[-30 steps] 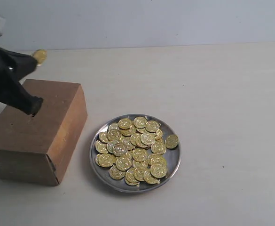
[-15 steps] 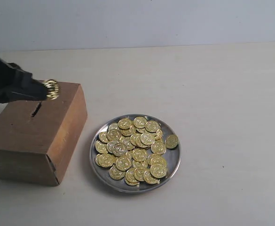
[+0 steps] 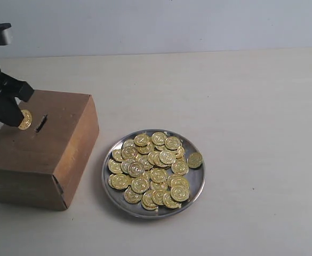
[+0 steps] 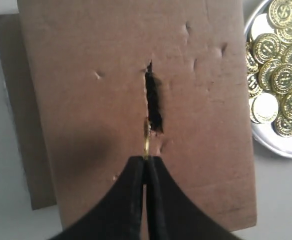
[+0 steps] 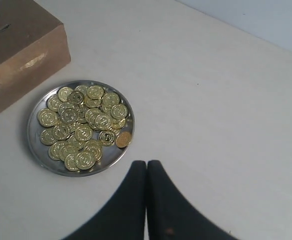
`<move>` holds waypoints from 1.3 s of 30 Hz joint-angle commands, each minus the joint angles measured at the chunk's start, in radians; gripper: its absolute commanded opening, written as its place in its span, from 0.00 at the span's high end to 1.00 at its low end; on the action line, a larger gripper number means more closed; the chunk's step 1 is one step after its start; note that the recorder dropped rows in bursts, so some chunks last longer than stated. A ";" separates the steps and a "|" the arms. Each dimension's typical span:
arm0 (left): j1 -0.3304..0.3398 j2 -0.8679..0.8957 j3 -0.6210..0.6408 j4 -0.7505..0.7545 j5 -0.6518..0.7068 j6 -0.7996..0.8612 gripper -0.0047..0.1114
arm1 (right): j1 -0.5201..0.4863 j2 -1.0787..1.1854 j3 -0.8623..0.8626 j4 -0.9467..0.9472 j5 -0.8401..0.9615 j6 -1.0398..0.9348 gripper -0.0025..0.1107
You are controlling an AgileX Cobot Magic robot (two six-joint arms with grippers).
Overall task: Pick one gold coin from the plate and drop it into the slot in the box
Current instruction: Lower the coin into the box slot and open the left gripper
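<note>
My left gripper (image 4: 146,160): smooth black fingers clamped on thin gold coin (image 4: 146,140), held edge-on over box (image 3: 44,154). Coin just beside slot (image 4: 153,102), at end nearer to fingers, not yet inside. Box brown, matte, cardboard-like, small dents around slot. Slot narrow, dark, edges ragged. Plate (image 3: 200,184) round, shiny grey metal, raised rim, on pale table (image 3: 252,106) beside box, heaped with embossed gold coins (image 3: 153,168). My right gripper (image 5: 146,164): fingers together, nothing between, over table near plate.
</note>
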 commanded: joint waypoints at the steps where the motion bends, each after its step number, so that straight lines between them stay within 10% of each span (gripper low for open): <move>1: -0.009 0.008 -0.011 0.015 -0.024 -0.018 0.96 | 0.001 -0.004 0.003 0.006 -0.016 -0.001 0.98; 39: -0.020 0.062 -0.011 -0.046 -0.089 0.035 0.96 | 0.001 -0.004 0.003 0.009 -0.016 -0.004 0.98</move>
